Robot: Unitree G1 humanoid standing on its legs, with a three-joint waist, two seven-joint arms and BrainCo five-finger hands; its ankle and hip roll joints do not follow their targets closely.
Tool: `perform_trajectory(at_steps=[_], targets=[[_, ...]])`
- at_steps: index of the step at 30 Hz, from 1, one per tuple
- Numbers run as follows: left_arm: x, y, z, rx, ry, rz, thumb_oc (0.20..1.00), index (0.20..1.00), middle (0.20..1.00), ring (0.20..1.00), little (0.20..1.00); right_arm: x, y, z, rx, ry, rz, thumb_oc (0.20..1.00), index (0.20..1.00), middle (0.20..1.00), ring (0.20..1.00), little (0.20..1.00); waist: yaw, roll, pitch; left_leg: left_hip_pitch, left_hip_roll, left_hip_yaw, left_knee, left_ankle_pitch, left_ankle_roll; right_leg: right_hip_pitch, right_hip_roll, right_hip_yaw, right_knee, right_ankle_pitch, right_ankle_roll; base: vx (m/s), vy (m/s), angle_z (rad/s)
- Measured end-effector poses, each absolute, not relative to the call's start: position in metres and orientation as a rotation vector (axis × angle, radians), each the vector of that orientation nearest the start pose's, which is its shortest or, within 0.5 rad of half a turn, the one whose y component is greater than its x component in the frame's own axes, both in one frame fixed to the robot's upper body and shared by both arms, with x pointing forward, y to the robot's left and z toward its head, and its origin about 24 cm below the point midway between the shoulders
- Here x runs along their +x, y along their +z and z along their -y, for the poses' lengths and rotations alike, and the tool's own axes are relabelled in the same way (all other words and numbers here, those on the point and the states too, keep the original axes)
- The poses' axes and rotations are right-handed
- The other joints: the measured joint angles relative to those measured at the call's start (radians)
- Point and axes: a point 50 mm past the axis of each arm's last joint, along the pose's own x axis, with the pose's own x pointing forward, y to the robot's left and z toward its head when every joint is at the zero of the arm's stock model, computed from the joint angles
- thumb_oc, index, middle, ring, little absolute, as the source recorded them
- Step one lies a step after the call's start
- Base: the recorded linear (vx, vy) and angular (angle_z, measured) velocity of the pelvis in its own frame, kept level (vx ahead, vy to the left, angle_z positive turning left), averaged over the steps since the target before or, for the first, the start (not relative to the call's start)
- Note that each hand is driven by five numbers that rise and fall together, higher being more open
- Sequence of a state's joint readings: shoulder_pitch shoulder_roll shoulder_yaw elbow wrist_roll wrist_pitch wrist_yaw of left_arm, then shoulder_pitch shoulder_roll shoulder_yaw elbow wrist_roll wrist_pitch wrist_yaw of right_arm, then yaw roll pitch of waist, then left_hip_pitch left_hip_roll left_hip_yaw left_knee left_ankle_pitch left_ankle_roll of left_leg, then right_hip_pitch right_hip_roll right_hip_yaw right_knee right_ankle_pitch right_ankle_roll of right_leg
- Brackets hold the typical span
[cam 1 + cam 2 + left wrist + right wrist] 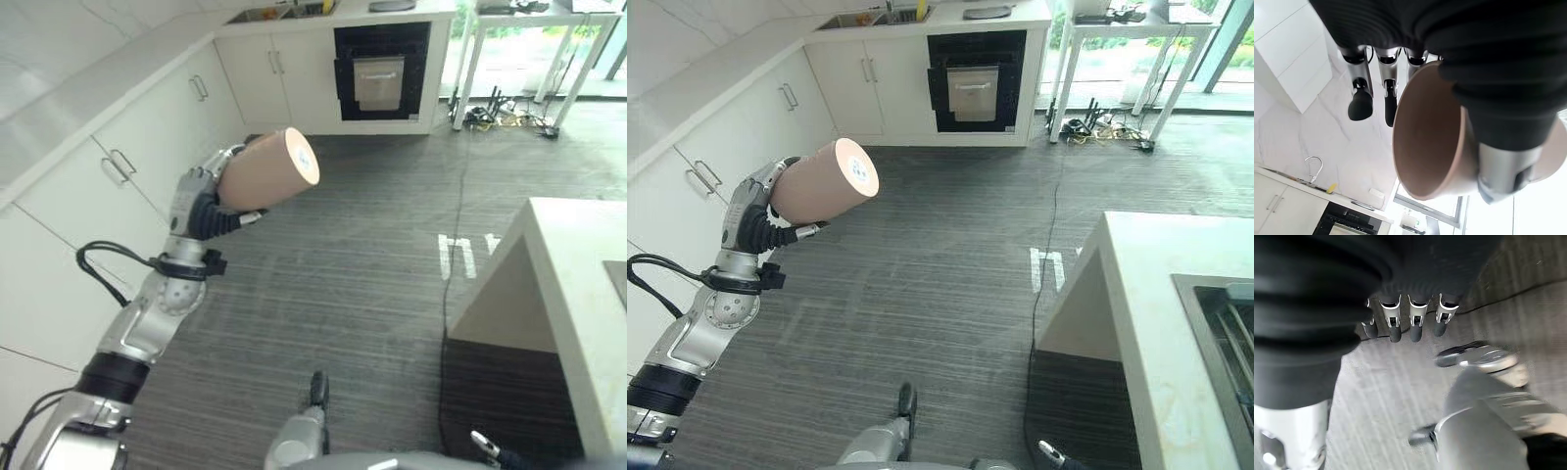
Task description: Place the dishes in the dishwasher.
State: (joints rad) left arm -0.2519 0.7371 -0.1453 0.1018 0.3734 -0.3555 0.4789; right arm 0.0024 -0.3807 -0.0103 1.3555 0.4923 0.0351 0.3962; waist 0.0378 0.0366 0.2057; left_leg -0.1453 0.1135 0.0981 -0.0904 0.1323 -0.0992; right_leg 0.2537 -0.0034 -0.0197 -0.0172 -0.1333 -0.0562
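A tall beige cup (269, 168) lies on its side in my left hand (196, 206), held up over the floor with its flat bottom facing the room. The hand is shut on it: in the left wrist view the thumb (1508, 147) presses the cup's (1425, 142) rim while the fingers (1360, 98) run along its outside. The cup's inside looks empty. In the right wrist view my right hand (1418, 323) hangs over the grey floor with relaxed fingers and holds nothing.
White cabinets (118, 166) run along the left and far walls. A black built-in appliance with a steel door (380, 73) sits in the far run. A white counter (578, 284) with a sink (1225, 323) stands to the right. Cables (490, 113) lie under a far table.
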Motion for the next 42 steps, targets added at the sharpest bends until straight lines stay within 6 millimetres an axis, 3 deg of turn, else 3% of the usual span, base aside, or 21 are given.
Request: perform_trajectory(at_steps=[4,5,6,11,13,14,16,18,20,21,25,31,32,33,34,36,37,38,40,41,42], targets=[[0.280,0.150,-0.225,0.948,0.156,0.682,0.200,0.200,0.200,0.200,0.200,0.059,-0.146,0.294,0.331,-0.276,-1.207,1.000,1.000,1.000,1.000,1.000,0.005,0.008,-0.006,0.059,-0.023,-0.034,0.023,-0.016,0.026,0.057,-0.027,0.037,0.014,-0.058,0.073,0.50,0.327,-0.31],[0.280,0.151,-0.227,0.954,0.161,0.675,0.200,0.200,0.200,0.200,0.200,0.053,-0.151,0.282,0.357,-0.272,-1.222,1.000,1.000,1.000,1.000,1.000,0.008,-0.046,-0.008,0.117,-0.091,-0.030,0.005,0.058,0.078,0.099,-0.093,0.031,0.035,-0.083,0.113,0.48,0.305,-0.35],[0.281,0.152,-0.227,0.966,0.157,0.680,0.200,0.200,0.200,0.200,0.200,0.051,-0.154,0.275,0.380,-0.275,-1.223,1.000,1.000,1.000,1.000,1.000,0.001,-0.061,-0.009,0.143,-0.120,-0.031,0.004,0.043,0.106,0.107,-0.115,0.028,0.076,-0.080,0.121,0.50,0.338,-0.14],[0.284,0.169,-0.225,1.012,0.146,0.752,0.200,0.200,0.200,0.200,0.200,0.030,-0.163,0.252,0.460,-0.307,-1.246,1.000,1.000,1.000,1.000,1.000,-0.008,-0.064,-0.058,0.229,-0.191,-0.066,0.006,-0.024,0.182,0.017,-0.173,0.012,0.418,-0.015,0.236,0.24,0.206,0.38],[0.289,0.182,-0.223,1.022,0.157,0.795,0.200,0.200,0.200,0.200,0.200,0.046,-0.165,0.240,0.481,-0.288,-1.182,1.000,1.000,1.000,1.000,1.000,-0.004,-0.056,-0.070,0.237,-0.210,-0.085,0.007,-0.050,0.213,-0.117,-0.195,0.026,0.689,0.063,0.307,0.31,0.220,0.27],[0.291,0.181,-0.220,1.026,0.147,0.788,0.200,0.200,0.200,0.200,0.200,0.059,-0.164,0.235,0.485,-0.267,-1.141,1.000,1.000,1.000,1.000,1.000,-0.003,-0.043,-0.073,0.252,-0.210,-0.083,0.007,-0.077,0.238,-0.254,-0.203,0.017,0.874,0.071,0.289,0.34,0.157,0.01],[0.291,0.171,-0.215,1.025,0.114,0.760,0.200,0.200,0.200,0.200,0.200,0.071,-0.159,0.243,0.461,-0.255,-1.096,1.000,1.000,1.000,1.000,1.000,-0.014,-0.010,-0.078,0.270,-0.188,-0.063,0.014,-0.127,0.259,-0.407,-0.152,0.007,0.968,-0.013,0.261,0.27,-0.010,-0.34],[0.289,0.164,-0.215,1.029,0.095,0.739,0.200,0.200,0.200,0.200,0.200,0.078,-0.157,0.246,0.440,-0.238,-1.077,1.000,1.000,1.000,1.000,1.000,-0.033,0.000,-0.077,0.291,-0.173,-0.060,0.013,-0.122,0.236,-0.484,-0.073,0.008,0.906,-0.056,0.233,0.33,-0.091,-0.18],[0.289,0.163,-0.215,1.027,0.088,0.734,0.200,0.200,0.200,0.200,0.200,0.077,-0.157,0.246,0.429,-0.229,-1.087,1.000,1.000,1.000,1.000,1.000,-0.082,-0.011,-0.074,0.311,-0.175,-0.091,0.012,-0.151,0.194,-0.534,-0.017,-0.017,0.665,-0.063,0.193,0.38,-0.145,0.30],[0.289,0.164,-0.216,1.022,0.097,0.738,0.200,0.200,0.200,0.200,0.200,0.067,-0.158,0.249,0.429,-0.242,-1.113,1.000,1.000,1.000,1.000,1.000,-0.084,-0.049,-0.070,0.335,-0.210,-0.093,0.013,-0.181,0.192,-0.564,-0.032,-0.051,0.385,-0.002,0.163,0.52,-0.199,0.27],[0.286,0.155,-0.216,1.021,0.084,0.711,0.200,0.200,0.200,0.200,0.200,0.041,-0.161,0.253,0.459,-0.298,-1.193,1.000,1.000,1.000,1.000,1.000,-0.096,-0.065,-0.062,0.378,-0.244,-0.133,0.076,-0.275,0.204,-0.550,-0.074,-0.046,0.085,0.131,0.177,0.42,-0.171,0.27],[0.281,0.142,-0.207,0.995,0.072,0.709,0.200,0.200,0.200,0.200,0.200,0.039,-0.162,0.254,0.491,-0.331,-1.195,1.000,1.000,1.000,1.000,1.000,-0.129,0.011,-0.081,0.488,-0.150,-0.207,0.128,-0.347,0.151,-0.467,0.003,-0.028,0.183,0.239,0.080,0.42,-0.232,0.46],[0.281,0.140,-0.206,0.990,0.070,0.707,0.200,0.200,0.200,0.200,0.200,0.045,-0.161,0.254,0.488,-0.324,-1.182,1.000,1.000,1.000,1.000,1.000,-0.126,0.011,-0.080,0.472,-0.148,-0.198,0.202,-0.347,0.147,-0.447,0.016,-0.032,0.187,0.216,0.047,0.45,-0.365,-0.19],[0.280,0.140,-0.207,0.993,0.078,0.698,0.200,0.200,0.200,0.200,0.200,0.056,-0.159,0.256,0.470,-0.309,-1.156,1.000,1.000,1.000,1.000,1.000,-0.107,0.007,-0.091,0.404,-0.131,-0.175,0.488,-0.307,0.083,-0.329,0.052,-0.021,0.120,0.196,0.015,0.44,-0.368,-0.36],[0.279,0.143,-0.206,0.988,0.085,0.710,0.200,0.200,0.200,0.200,0.200,0.059,-0.157,0.261,0.451,-0.308,-1.146,1.000,1.000,1.000,1.000,1.000,-0.103,0.011,-0.102,0.359,-0.109,-0.177,0.611,-0.269,0.048,-0.301,0.083,-0.027,0.110,0.172,-0.016,0.44,-0.387,-0.43],[0.277,0.152,-0.203,0.987,0.090,0.747,0.200,0.200,0.200,0.200,0.200,0.064,-0.155,0.265,0.428,-0.302,-1.130,1.000,1.000,1.000,1.000,1.000,-0.102,0.009,-0.105,0.225,-0.101,-0.175,0.861,-0.161,0.013,-0.280,0.102,-0.017,0.125,0.152,-0.062,0.27,-0.228,-0.10],[0.274,0.158,-0.201,0.995,0.079,0.774,0.200,0.200,0.200,0.200,0.200,0.067,-0.154,0.266,0.436,-0.310,-1.116,1.000,1.000,1.000,1.000,1.000,-0.098,-0.014,-0.102,0.092,-0.111,-0.157,1.022,-0.164,0.021,-0.264,0.098,-0.006,0.122,0.138,-0.078,0.33,-0.161,-0.38],[0.273,0.164,-0.203,1.009,0.065,0.786,0.200,0.200,0.200,0.200,0.200,0.072,-0.154,0.266,0.441,-0.308,-1.107,1.000,1.000,1.000,1.000,1.000,-0.064,-0.073,-0.075,-0.069,-0.166,-0.116,0.988,-0.208,0.088,-0.210,0.079,0.031,0.080,0.133,-0.078,0.40,-0.095,-0.54],[0.275,0.162,-0.210,1.037,0.056,0.754,0.200,0.200,0.200,0.200,0.200,0.073,-0.153,0.267,0.440,-0.299,-1.102,1.000,1.000,1.000,1.000,1.000,-0.052,-0.090,-0.064,-0.137,-0.178,-0.111,0.776,-0.205,0.095,-0.118,0.091,0.041,0.006,0.104,-0.055,0.41,0.011,-0.51],[0.276,0.160,-0.214,1.042,0.060,0.740,0.200,0.200,0.200,0.200,0.200,0.074,-0.153,0.267,0.443,-0.298,-1.103,1.000,1.000,1.000,1.000,1.000,-0.051,-0.090,-0.065,-0.117,-0.176,-0.106,0.566,-0.193,0.101,-0.070,0.096,0.040,-0.026,0.088,-0.044,0.56,0.108,-0.42],[0.277,0.157,-0.219,1.023,0.075,0.720,0.200,0.200,0.200,0.200,0.200,0.076,-0.152,0.268,0.438,-0.298,-1.101,1.000,1.000,1.000,1.000,1.000,-0.042,-0.067,-0.066,-0.083,-0.162,-0.097,0.179,-0.138,0.093,-0.026,0.119,0.064,-0.024,0.053,-0.042,0.61,0.142,-0.39]])
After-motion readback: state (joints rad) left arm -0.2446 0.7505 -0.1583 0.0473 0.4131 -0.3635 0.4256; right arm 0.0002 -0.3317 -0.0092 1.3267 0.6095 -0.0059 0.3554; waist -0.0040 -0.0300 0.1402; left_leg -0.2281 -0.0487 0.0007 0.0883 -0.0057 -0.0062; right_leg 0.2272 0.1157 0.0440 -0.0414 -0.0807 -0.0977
